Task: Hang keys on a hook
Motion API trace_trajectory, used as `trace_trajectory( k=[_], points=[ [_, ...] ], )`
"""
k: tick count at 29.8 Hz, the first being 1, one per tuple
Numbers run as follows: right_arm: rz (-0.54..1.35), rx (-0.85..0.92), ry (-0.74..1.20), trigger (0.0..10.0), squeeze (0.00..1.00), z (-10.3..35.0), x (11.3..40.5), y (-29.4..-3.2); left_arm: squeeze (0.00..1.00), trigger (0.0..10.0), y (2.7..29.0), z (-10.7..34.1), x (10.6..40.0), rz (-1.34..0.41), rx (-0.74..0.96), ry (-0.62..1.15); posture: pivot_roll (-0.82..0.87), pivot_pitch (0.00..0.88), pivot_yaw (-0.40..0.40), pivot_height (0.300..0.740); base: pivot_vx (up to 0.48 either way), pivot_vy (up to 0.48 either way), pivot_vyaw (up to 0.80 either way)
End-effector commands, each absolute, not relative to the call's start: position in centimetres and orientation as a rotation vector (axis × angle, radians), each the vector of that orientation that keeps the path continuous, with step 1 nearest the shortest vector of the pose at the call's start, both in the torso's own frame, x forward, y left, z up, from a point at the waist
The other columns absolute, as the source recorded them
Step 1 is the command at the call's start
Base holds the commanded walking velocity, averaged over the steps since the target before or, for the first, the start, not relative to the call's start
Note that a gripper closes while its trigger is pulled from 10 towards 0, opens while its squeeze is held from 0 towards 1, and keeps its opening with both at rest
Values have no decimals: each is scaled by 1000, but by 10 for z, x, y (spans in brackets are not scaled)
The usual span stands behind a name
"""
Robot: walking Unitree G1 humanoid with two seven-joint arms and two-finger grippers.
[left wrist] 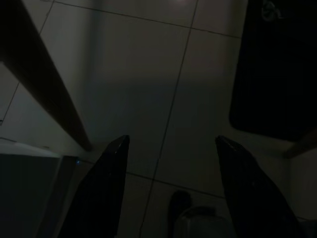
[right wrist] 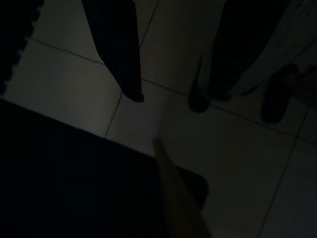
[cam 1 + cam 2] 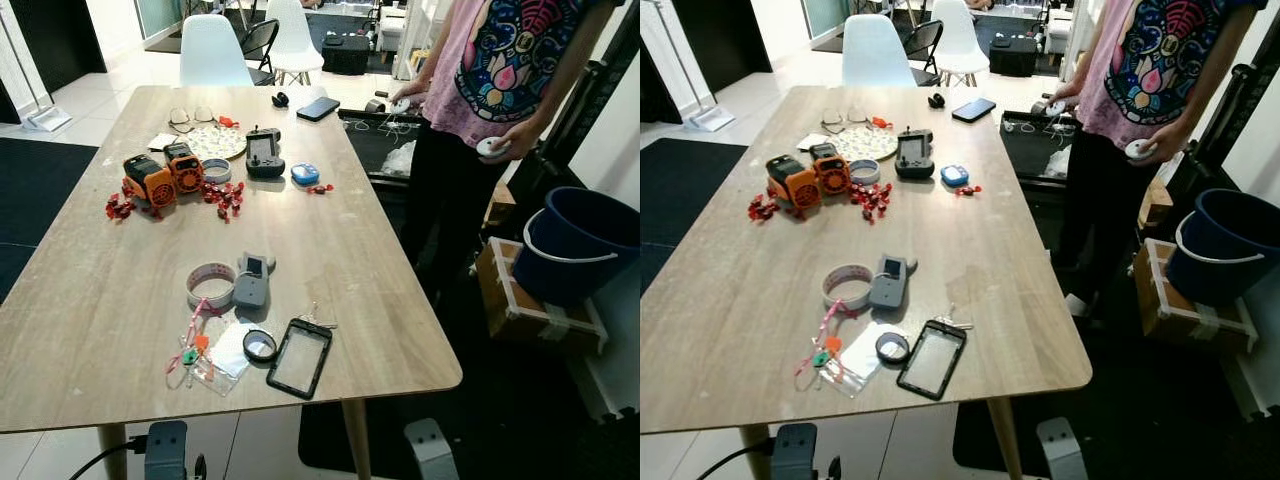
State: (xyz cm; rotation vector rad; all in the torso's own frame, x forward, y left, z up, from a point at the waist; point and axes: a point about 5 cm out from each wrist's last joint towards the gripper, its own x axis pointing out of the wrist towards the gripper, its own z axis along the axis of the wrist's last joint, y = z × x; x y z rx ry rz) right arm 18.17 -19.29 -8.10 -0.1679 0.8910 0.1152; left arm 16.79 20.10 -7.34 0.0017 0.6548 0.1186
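both wrist views are very dark here. the left gripper (image 1: 171, 144) hangs below table height over pale floor tiles, its two black fingers (image 1: 106, 183) spread well apart with nothing between them; a table leg (image 1: 44, 84) runs slanting beside it. the right gripper (image 2: 163, 101) also hangs over the tiles, one finger (image 2: 119, 49) clear, the other a dim shape that merges with the shadows, yet there is a wide gap between them and nothing held. past it, a dark mat (image 2: 74, 183) and what look like a person's shoes, too murky to be sure.

up top, the wooden table (image 3: 330, 240) is cut off at the left side. the keys (image 3: 315, 319) lie near the front right corner, a small silvery cluster touching the far end of a black card holder (image 3: 300, 357), too small to tell the blades apart. their long axis seems to run across the table, roughly left to right. just left sit a round black lens (image 3: 260, 346), a grey remote (image 3: 252, 280) and a tape roll (image 3: 211, 284). a pink lanyard bundle (image 3: 190, 350) lies nearer the left.

a person (image 3: 500, 90) stands at the far right side, head cut off by the frame, a white object in each hand. a blue bucket (image 3: 580, 245) rests on a box.
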Motion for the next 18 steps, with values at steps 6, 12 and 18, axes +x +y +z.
trace_trajectory(
  k=[6,12,18],
  points=[
    [-270,-162,839,10000,0,-66,177,-265,0,10000,205,-76,164,126,15,684,62,63,-41,740,0,0,0],
    [-497,-198,710,10000,0,-35,189,-318,0,10000,204,-76,164,126,14,685,58,61,-43,740,0,0,0],
    [-703,-179,447,10000,0,33,229,-372,0,10000,202,-77,164,124,10,689,47,55,-48,740,0,0,0]
  ],
)
